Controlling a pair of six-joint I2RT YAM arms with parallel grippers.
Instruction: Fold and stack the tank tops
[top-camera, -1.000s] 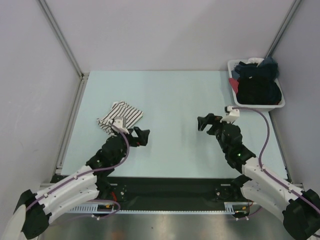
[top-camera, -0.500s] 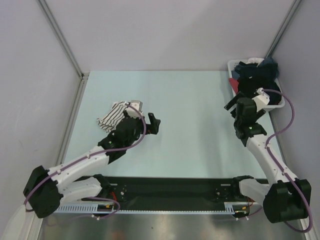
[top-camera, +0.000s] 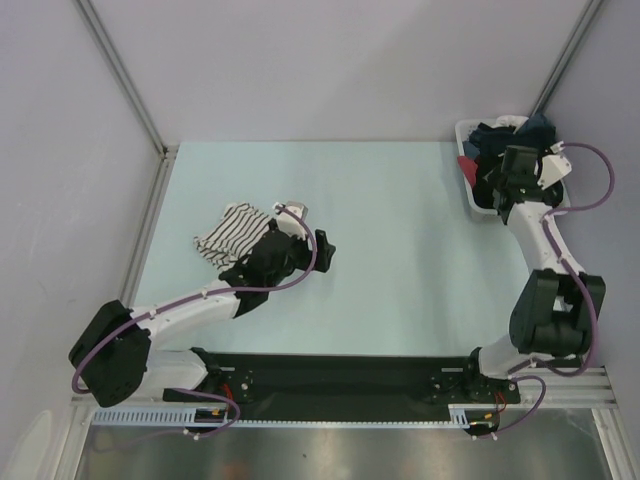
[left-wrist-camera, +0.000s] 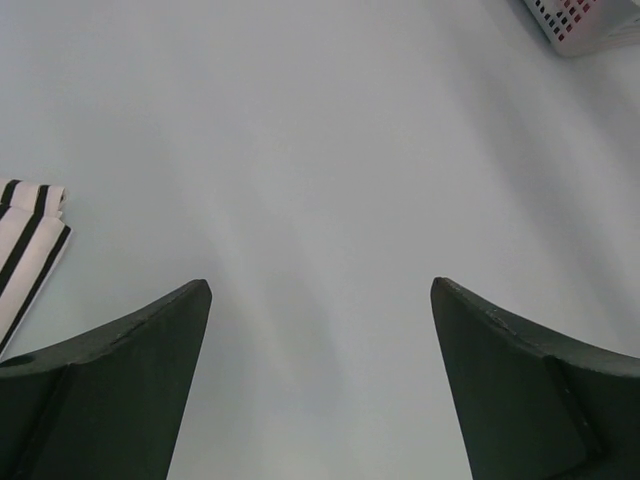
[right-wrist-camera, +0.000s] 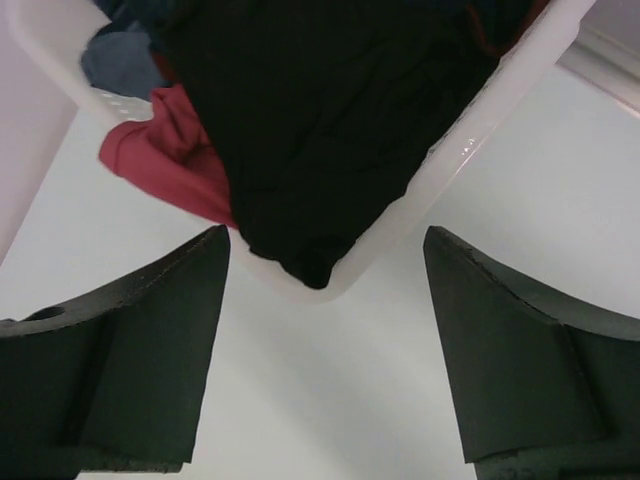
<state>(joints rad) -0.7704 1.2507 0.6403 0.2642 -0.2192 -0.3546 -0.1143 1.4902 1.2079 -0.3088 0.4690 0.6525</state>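
Across the tabletop (top-camera: 390, 220) from the basket (right-wrist-camera: 470, 150), the striped tank top (top-camera: 238, 230) lay rumpled, left jaws spread empty nearby. Over the basket's rim, right jaws hung spread above the black tank top (right-wrist-camera: 330, 110). Folding and stacking apparently lay ahead.

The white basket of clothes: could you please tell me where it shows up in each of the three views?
Top external: the white basket sits at the table's far right corner.
Left wrist: only its perforated corner, at the top right edge.
Right wrist: it fills the upper picture, a black garment spilling over its rim.
Shared landmark: the pale table under it.
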